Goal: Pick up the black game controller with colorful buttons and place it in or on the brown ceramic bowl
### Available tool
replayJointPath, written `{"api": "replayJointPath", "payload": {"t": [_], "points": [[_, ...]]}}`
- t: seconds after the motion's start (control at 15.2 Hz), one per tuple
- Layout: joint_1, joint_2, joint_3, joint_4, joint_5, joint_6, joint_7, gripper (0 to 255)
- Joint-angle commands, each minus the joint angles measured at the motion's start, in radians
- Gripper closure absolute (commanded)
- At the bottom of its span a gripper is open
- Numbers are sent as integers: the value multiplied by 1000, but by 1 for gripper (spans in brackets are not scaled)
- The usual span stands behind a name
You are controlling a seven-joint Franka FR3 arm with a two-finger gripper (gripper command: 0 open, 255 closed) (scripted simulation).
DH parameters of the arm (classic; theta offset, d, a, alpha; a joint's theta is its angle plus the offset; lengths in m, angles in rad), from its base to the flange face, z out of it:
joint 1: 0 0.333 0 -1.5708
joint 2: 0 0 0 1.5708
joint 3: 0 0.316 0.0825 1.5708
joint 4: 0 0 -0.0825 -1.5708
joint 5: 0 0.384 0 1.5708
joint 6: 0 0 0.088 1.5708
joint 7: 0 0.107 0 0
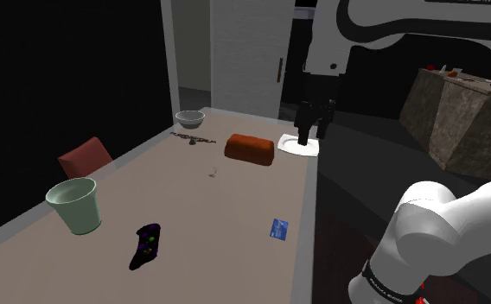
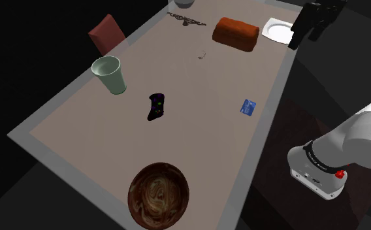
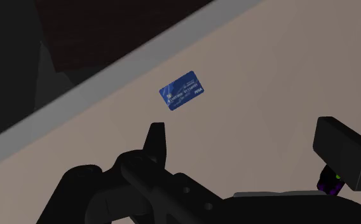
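The black game controller (image 1: 145,244) with green and purple buttons lies flat on the beige table (image 1: 200,199), near its front end. From the second exterior view the controller (image 2: 156,106) sits mid-table, and the brown glazed bowl (image 2: 158,194) stands at the near end, apart from it. My gripper (image 1: 315,134) hangs open high over the table near its right edge, by the blue card, far from the controller. In the wrist view the gripper (image 3: 246,137) holds nothing, and a corner of the controller (image 3: 330,181) peeks out beside one finger (image 3: 346,149).
A pale green cup (image 1: 75,205) stands left of the controller. A blue card (image 1: 279,228) lies near the right edge. An orange-brown block (image 1: 250,148), a grey bowl (image 1: 189,118) and a dark chain-like item (image 1: 192,137) occupy the far end. A red chair (image 1: 86,157) stands beside the table.
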Motion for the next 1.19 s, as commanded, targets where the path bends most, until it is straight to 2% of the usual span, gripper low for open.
{"api": "replayJointPath", "payload": {"t": [0.0,0.59,1.12], "points": [[0,0,0,0,0,0,0,0],[23,209,180,8,87,197,230,0],[31,477,317,111,89,354,439,0]]}}
